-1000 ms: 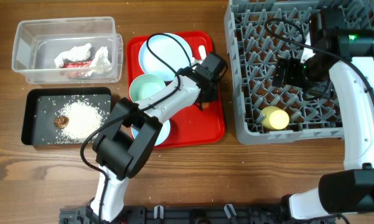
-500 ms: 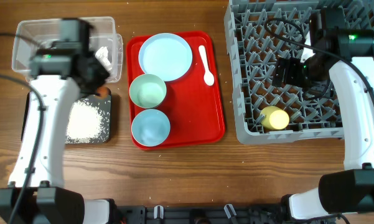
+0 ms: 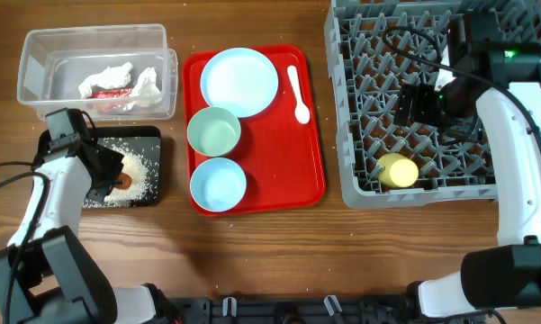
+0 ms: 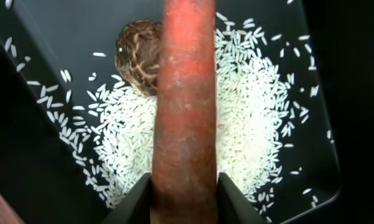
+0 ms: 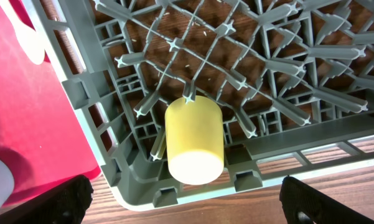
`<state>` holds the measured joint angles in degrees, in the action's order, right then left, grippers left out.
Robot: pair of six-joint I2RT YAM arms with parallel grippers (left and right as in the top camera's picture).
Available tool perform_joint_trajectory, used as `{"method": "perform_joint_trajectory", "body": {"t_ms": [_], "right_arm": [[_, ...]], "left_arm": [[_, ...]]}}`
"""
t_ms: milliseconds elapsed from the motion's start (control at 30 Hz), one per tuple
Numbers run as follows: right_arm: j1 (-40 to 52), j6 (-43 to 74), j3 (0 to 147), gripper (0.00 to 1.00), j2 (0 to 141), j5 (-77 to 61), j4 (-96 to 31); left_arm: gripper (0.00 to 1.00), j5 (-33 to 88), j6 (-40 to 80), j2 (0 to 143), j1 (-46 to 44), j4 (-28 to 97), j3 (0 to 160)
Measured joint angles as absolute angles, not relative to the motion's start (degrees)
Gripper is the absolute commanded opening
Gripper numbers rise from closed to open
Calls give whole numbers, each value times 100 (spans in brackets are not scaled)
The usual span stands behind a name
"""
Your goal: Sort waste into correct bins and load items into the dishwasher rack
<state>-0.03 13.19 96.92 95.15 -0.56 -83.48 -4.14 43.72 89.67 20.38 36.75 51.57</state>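
Note:
My left gripper [image 3: 117, 180] is shut on the orange carrot piece [image 4: 185, 106] and holds it over the black tray [image 3: 148, 135]. White rice grains [image 4: 249, 118] and the brown food lump [image 4: 139, 57] lie in the tray below it. The clear tub [image 3: 36, 54] holds the white tissue [image 3: 108, 74] and the red-and-white wrapper [image 3: 108, 93]. The plate [image 3: 240, 82], two bowls [image 3: 214, 131] [image 3: 218, 184] and the spoon [image 3: 298, 92] lie on the red tray [image 3: 297, 162]. The yellow cup [image 3: 397, 170] lies on its side in the grey rack [image 3: 360, 171]. My right gripper [image 3: 419, 103] is open above the rack, over the cup [image 5: 193, 137].
The red tray sits between the bins on the left and the rack on the right. The rack's near-left corner [image 5: 99, 112] stands close to the red tray's edge [image 5: 25, 106]. Bare wooden table runs along the front.
My left arm has gone from the red tray near the spoon, across the clear tub, down to the black tray with the carrot piece. The right arm has not moved.

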Motion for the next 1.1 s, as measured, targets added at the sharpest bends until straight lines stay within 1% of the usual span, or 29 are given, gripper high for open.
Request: {"method": "perform_joint_trajectory", "body": {"t_ms": [33,67,100,167,300,367,433,500,533,567,633,700,733,833,867,933,1000,1067,1100], "right_arm": [[-3,1319,9692,100,9515,-56,-8350],[-3,1317,9692,100,9515,-56,-8348],[-3,1313,9692,100,9515,-56,-8346],[-3,1275,9692,100,9515,-56,-8326],[-3,1098,9692,98,9515,-150,-8178],[-3,884,9692,97,9515,-440,-7975],[108,687,9692,97,9515,-799,-7749],[412,604,9690,97,9515,-969,-7365],[672,607,9690,97,9515,-1046,-7076],[978,617,9692,97,9515,-1135,-6897],[1208,718,9690,97,9515,-1162,-6591],[1374,792,9690,97,9515,-1186,-6490],[1406,810,9690,96,9515,-1201,-6477],[1507,932,9690,92,9515,-1323,-6372],[1575,969,9690,90,9526,-1406,-6289],[1809,1162,9690,86,9616,-1509,-6005],[2097,1369,9692,80,9786,-1546,-5658],[2622,1828,9703,70,10259,-1566,-4984],[2832,2025,9701,63,10512,-1586,-4733]], "left_arm": [[46,-408,4379,8967,2038,3658,5157],[56,-397,4403,8967,2038,3651,5157],[61,-397,4399,8967,2038,3636,5157],[66,-395,4405,8967,2038,3634,5157],[68,-311,4038,8954,2038,3887,5225],[70,-91,3564,8858,2029,4313,5520],[71,252,2963,8543,1905,4788,6184],[72,423,2547,8261,1553,5249,6755],[74,469,2383,8189,1251,5424,7035],[75,517,2239,8149,869,5474,7271],[75,534,2152,8121,78,5360,7511],[74,508,2099,8132,-1024,5203,7542],[74,449,2082,8158,-1232,5210,7546],[73,285,2060,8479,-1723,5253,7550],[76,283,2060,8573,-1778,5253,7550],[77,248,2145,8637,-1769,5260,7550],[81,217,2338,8637,-1553,5260,7550],[85,174,2519,8630,-1050,5343,7550],[91,156,2585,8621,-764,5384,7550]]}}
